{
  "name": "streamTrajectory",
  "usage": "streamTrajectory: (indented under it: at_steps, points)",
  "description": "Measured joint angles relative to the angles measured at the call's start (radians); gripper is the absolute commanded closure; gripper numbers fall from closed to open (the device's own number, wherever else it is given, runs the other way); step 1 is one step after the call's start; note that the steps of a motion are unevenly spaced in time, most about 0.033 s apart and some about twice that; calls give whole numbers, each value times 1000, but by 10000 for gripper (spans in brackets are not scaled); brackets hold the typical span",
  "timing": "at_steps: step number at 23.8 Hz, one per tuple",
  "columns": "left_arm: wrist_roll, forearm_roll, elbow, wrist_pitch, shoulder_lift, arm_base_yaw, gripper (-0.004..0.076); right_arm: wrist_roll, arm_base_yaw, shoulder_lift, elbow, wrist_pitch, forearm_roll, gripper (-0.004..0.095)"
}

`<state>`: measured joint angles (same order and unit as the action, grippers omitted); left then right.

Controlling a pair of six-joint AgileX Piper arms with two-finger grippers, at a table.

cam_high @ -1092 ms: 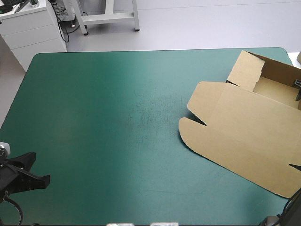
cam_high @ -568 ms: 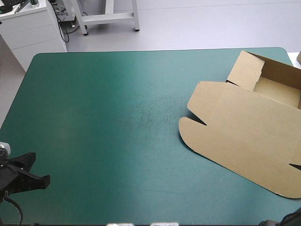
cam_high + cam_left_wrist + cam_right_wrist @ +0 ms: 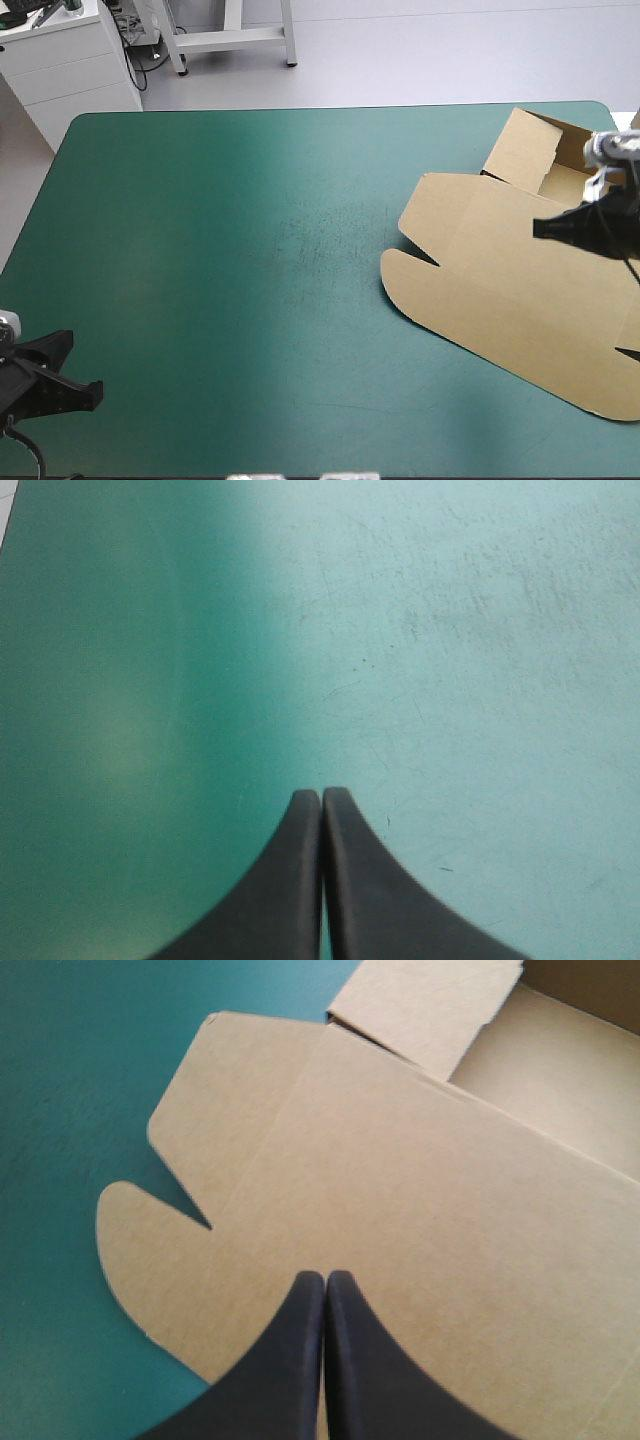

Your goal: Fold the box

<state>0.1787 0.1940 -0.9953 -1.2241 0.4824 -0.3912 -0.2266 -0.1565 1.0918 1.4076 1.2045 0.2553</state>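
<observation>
Lying open on the right half of the table (image 3: 85,130), the brown box (image 3: 500,300) is seen with its tray (image 3: 585,190) toward the far right corner, walls raised, and its lid (image 3: 400,1200) spread flat on the teal-green cover (image 3: 220,300), reaching toward the near edge. 2 rounded flaps are shown at the lid's left side, parted by a narrow notch (image 3: 425,260), and both lie flat on the cover. The right gripper (image 3: 325,1277) is seen poised above the lid; its 2 black fingers are pressed together in 1 pointed arch, and nothing is caught between them. The tips do not touch the board. The left gripper (image 3: 321,795) is seen well apart from the box, at the near left corner of the table, over bare cover; its fingers are likewise closed tip to tip, with nothing held. A side wall (image 3: 522,150) of the tray is seen raised at the tray's left end, just beside the lid's far flap. Fine scuff marks (image 3: 320,225) are seen on the cover at the table's middle, left of the box.
</observation>
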Motion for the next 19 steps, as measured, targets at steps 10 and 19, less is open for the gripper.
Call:
streamTrajectory:
  at_steps: [10, 19]
  points:
    - [-3, -23, 355, 245, -319, 0, 750, -133, 146, -404, -469, -197, 3, 926]
    - [-10, -22, 555, 373, -466, 0, 750, -162, 146, -625, -814, -449, 64, 926]
